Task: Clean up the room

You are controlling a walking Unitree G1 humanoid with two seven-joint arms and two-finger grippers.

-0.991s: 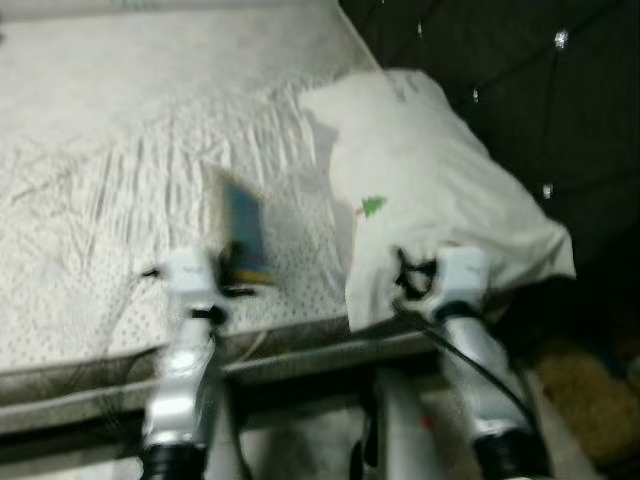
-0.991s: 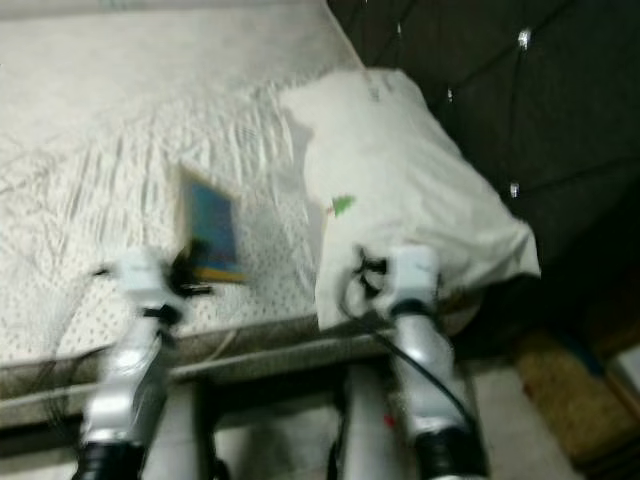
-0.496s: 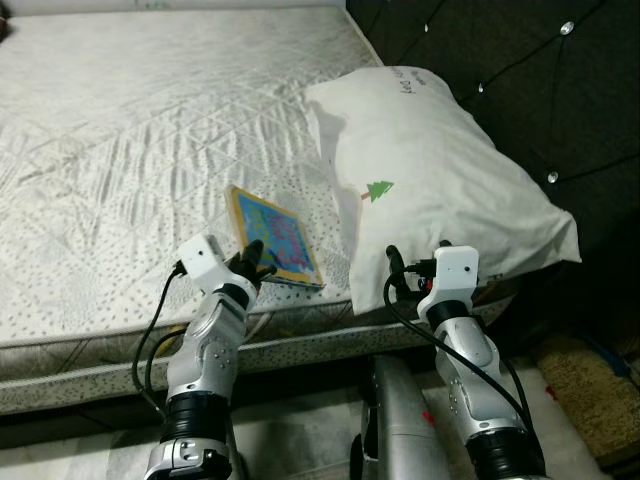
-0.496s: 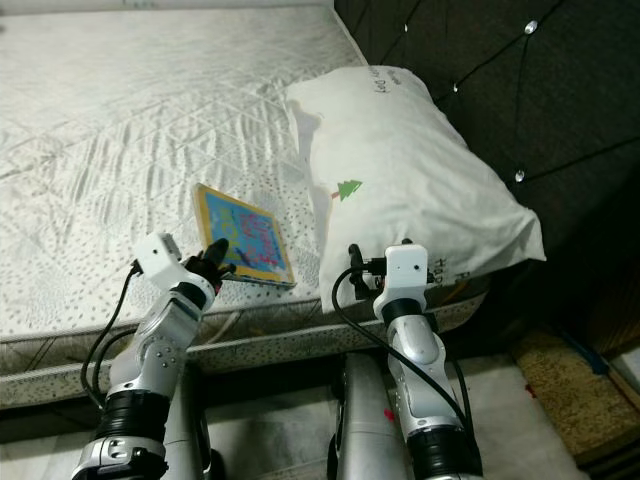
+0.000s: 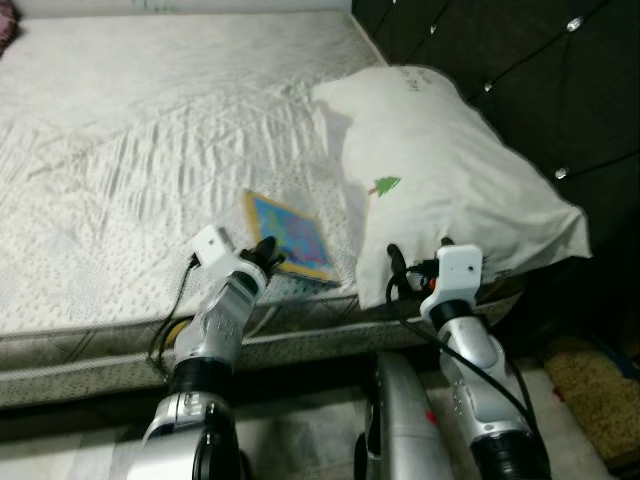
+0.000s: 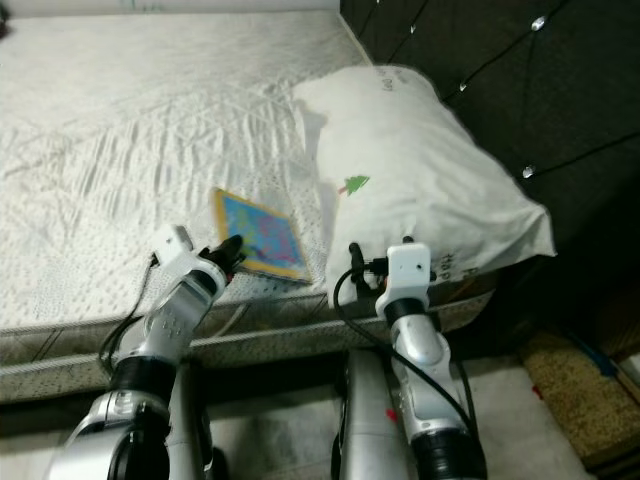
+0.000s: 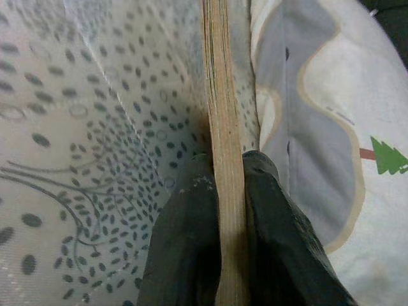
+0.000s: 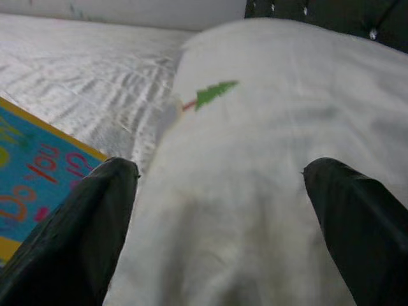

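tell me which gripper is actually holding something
The left gripper: its fingers pinch the book edge. The right gripper is spread open at the pillow, gripping nothing.

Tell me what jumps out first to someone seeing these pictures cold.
The bright blue and yellow book stands out, held up at a tilt near the mattress edge, with the left gripper shut on its edge. Beside it lies a big white pillow with a small green tree print, against the dark tufted headboard. The right gripper is open, facing the pillow.
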